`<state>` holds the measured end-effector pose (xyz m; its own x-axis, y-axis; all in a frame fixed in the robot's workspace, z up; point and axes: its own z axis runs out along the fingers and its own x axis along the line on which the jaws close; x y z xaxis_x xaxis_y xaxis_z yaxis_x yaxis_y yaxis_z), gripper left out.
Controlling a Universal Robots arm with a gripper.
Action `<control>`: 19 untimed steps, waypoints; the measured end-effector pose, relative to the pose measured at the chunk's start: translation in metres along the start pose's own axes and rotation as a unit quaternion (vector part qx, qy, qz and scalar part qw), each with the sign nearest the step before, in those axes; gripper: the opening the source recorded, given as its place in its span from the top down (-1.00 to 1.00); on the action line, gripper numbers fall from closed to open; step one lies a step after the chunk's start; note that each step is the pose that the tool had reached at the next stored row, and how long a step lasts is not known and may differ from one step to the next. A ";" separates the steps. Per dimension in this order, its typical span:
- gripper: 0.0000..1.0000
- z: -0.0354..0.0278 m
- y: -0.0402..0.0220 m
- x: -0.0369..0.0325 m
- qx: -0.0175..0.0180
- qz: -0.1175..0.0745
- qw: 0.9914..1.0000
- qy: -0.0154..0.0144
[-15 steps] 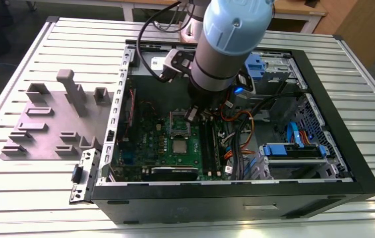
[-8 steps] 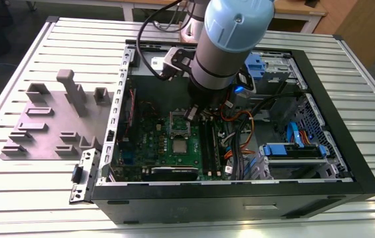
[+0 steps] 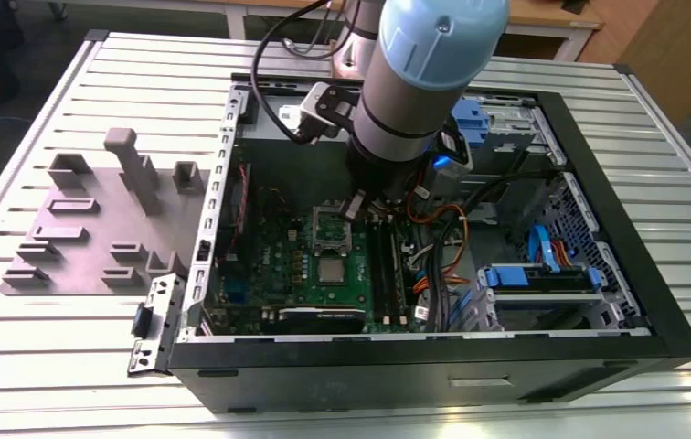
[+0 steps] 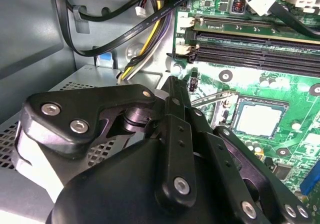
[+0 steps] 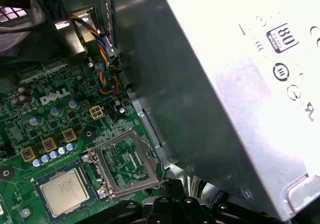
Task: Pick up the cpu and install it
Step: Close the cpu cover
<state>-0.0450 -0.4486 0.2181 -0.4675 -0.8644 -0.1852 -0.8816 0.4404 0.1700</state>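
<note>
- CPU, the small flat square chip with pale silver-grey metal top (image 3: 334,272), lies flat in its socket on the green circuit board (image 3: 275,265) inside the open black computer case (image 3: 590,352), which rests on the ribbed aluminium bench (image 3: 65,357).
- Blue-and-grey robot arm (image 3: 425,73) reaches down into the case; the black gripper (image 3: 362,203) hangs over the board beside the chip, not over it.
- Rectangular silver metal bracket frame (image 3: 332,230) stands flipped open between gripper and chip in the exterior view; the first wrist view shows the frame (image 5: 125,161) raised just beside the chip (image 5: 65,189).
- Chip square, no long axis to speak of; in the second wrist view it (image 4: 258,121) sits off to one side of the jaws, near but apart.
- One arm only, so no choice of reach.
- Jaws: appear clenched, the black finger links (image 4: 175,111) drawn into one narrow blade with nothing between them, judging from the second wrist view.
- Hidden: fingertips' gap above the board hard to judge; socket pins under the chip unseen.
- Grey plastic fixture blocks (image 3: 101,224) stand well apart on the bench, at the exterior view's left.
</note>
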 end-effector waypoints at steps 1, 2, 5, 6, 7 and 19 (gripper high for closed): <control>0.79 -0.0006 0.0001 -0.0001 0.000 0.000 1.000 0.000; 0.79 -0.0013 0.0002 -0.0003 -0.001 0.000 1.000 0.001; 0.79 -0.0033 0.0006 -0.0006 -0.001 0.001 1.000 0.002; 0.79 -0.0038 0.0007 -0.0008 -0.002 0.001 1.000 0.002; 0.79 -0.0038 0.0007 -0.0008 -0.002 0.001 1.000 0.002; 0.79 -0.0039 0.0007 -0.0008 -0.002 0.001 1.000 0.002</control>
<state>-0.0450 -0.4486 0.2222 -0.4684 -0.8648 -0.1811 -0.8807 0.4407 0.1735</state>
